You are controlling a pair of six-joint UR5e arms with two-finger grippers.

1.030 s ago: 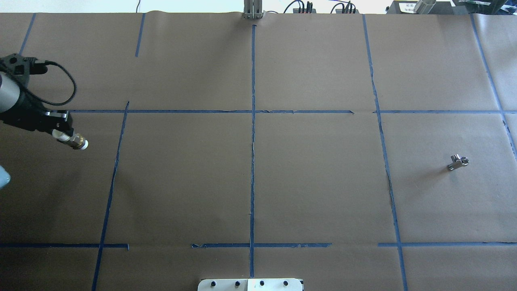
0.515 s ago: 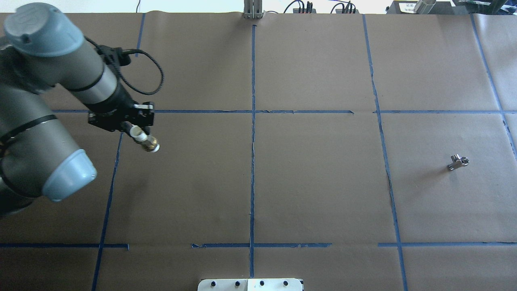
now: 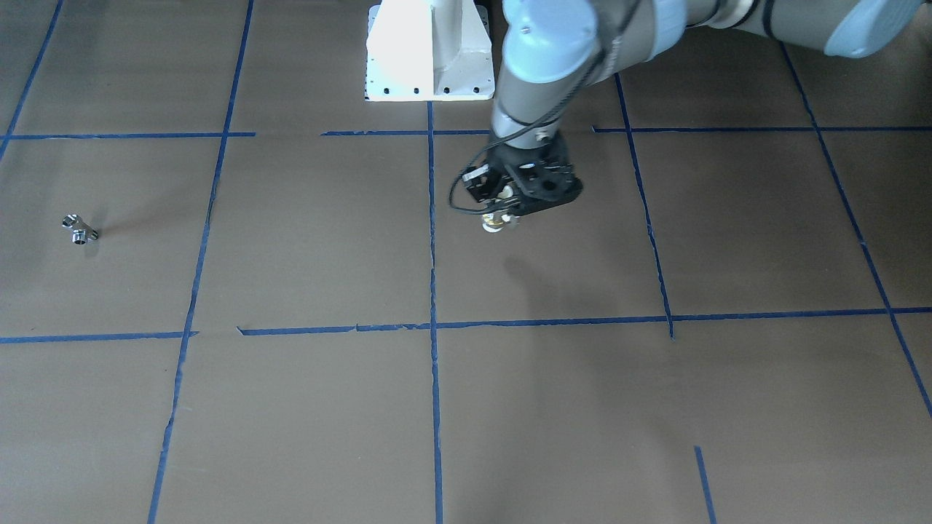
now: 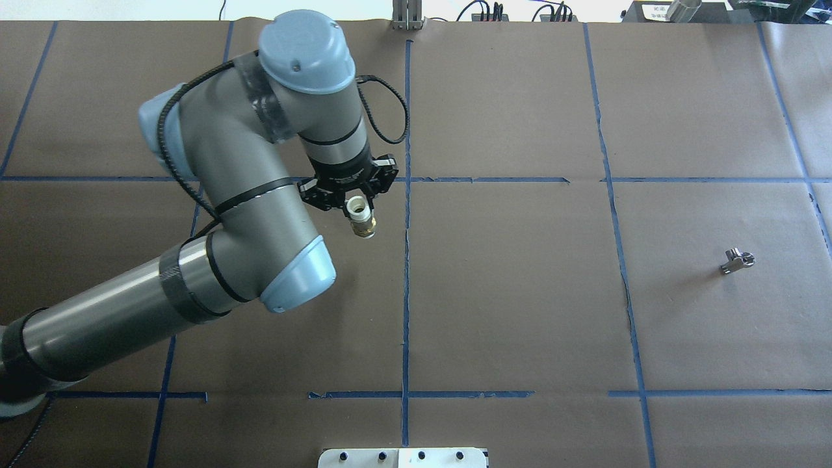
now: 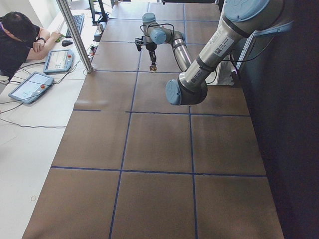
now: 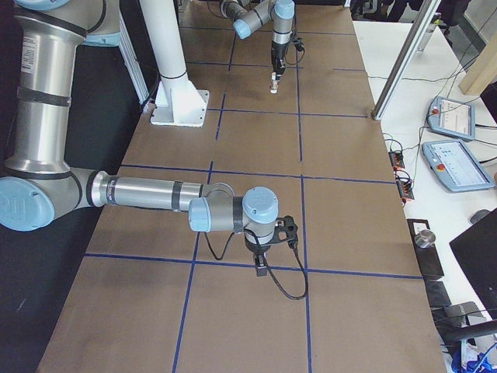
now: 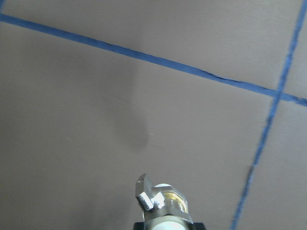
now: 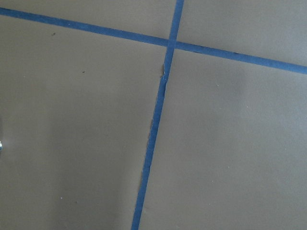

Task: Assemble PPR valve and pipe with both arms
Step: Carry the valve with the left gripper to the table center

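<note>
The left gripper (image 4: 356, 207) pinches the PPR valve (image 4: 362, 221) by one white end, just left of centre in the overhead view, beside the middle blue tape line (image 4: 407, 273). The pipe (image 4: 737, 260) lies alone on the brown paper (image 4: 520, 292) at middle right. The right gripper (image 6: 262, 266) appears only at lower centre of the right-side view, and I cannot tell whether it is spread or closed.

My left arm grips, my right arm points down.
My left arm (image 4: 240, 214) bends at the elbow and reaches in to the middle. Its pincer (image 4: 358, 209) points down and is squeezed tight on the PPR valve (image 4: 363, 224). My right arm (image 6: 147, 193) stretches out flat, and its pincer (image 6: 262, 269) points down. I cannot tell if that one is open.
</note>
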